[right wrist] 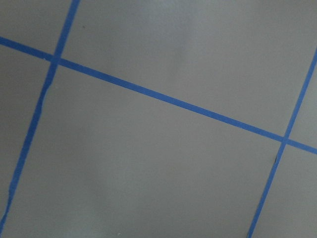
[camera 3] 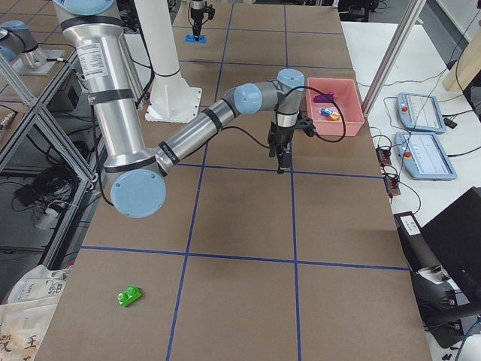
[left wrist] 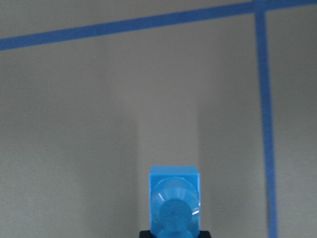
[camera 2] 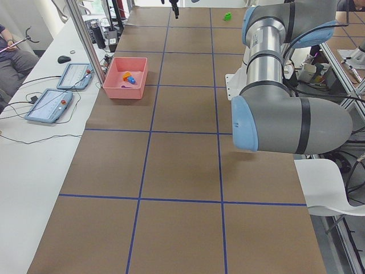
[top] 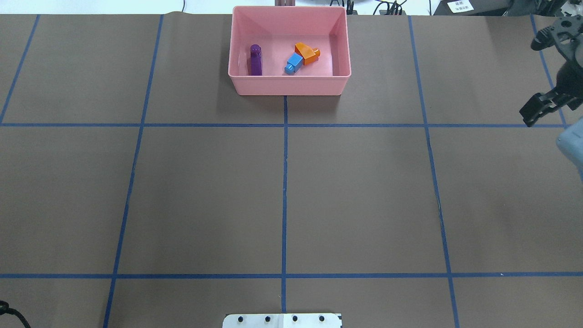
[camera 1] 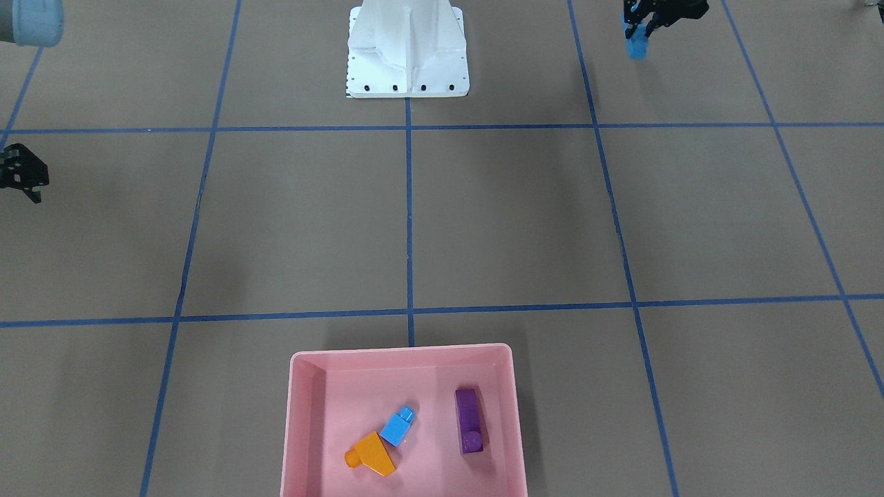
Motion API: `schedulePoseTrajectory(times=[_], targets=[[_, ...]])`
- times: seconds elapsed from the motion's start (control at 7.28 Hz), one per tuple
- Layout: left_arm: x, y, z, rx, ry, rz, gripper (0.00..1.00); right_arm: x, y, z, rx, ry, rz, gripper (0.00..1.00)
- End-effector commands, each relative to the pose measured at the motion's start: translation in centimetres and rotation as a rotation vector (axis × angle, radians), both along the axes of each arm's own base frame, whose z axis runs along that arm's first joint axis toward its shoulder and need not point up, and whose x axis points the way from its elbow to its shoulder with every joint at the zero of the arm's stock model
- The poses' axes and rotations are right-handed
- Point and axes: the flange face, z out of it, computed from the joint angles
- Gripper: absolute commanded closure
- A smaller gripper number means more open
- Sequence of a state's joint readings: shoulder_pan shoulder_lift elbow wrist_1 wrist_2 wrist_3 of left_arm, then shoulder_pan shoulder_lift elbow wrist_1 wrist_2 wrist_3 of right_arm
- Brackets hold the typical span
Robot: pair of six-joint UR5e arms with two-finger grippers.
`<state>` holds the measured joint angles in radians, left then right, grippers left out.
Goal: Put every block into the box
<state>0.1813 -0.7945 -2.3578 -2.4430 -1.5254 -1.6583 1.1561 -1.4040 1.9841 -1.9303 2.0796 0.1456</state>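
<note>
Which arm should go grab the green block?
Right. The green block lies toward the robot's right table end; the right gripper is empty, while the left gripper holds the blue block.

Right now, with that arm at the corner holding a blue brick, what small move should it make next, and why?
Probably carry the long blue block across the table toward the pink box. The left gripper is shut on it, yet it sits at the robot's end of the table, far from the box where it belongs.

Brown table (top: 364,191) crossed by blue tape lines (top: 284,182) — the pink box (top: 289,86) sits at top centre, the white base plate (top: 282,320) at bottom centre, a green brick (camera 3: 129,296) lower left in the right-side view.
</note>
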Motion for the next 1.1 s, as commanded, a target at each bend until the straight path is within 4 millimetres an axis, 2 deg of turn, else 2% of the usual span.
schedulePoseTrajectory(times=[0.0, 0.14, 0.41, 0.55, 0.69, 0.82, 0.96], targets=[[-1.8, -5.0, -4.9, -0.114, 0.158, -0.01, 1.0, 3.7, 0.6, 5.7, 0.014, -0.078, -0.023, 0.0], [-2.3, -8.3, -6.0, -0.083, 0.226, -0.028, 1.0, 5.4, 0.6, 7.5, 0.01, -0.071, -0.036, 0.0], [-1.3, -13.3, -7.9, -0.073, 0.326, -0.063, 1.0, 6.9, 2.8, 11.5, -0.034, -0.049, -0.065, 0.0], [-2.0, -17.4, -8.6, -0.037, 0.357, -0.086, 1.0, 8.6, 4.3, 13.3, -0.062, -0.054, -0.057, 0.0], [-1.9, -23.6, -10.8, -0.074, 0.384, -0.109, 1.0, 10.6, 7.3, 16.6, -0.084, -0.085, -0.109, 0.0], [-2.4, -27.6, -11.4, -0.055, 0.409, -0.125, 1.0, 12.7, 10.3, 19.2, -0.088, -0.089, -0.158, 0.0], [-2.3, -29.7, -11.0, -0.039, 0.403, -0.143, 1.0, 14.0, 13.4, 21.6, -0.056, -0.097, -0.212, 0.0]])
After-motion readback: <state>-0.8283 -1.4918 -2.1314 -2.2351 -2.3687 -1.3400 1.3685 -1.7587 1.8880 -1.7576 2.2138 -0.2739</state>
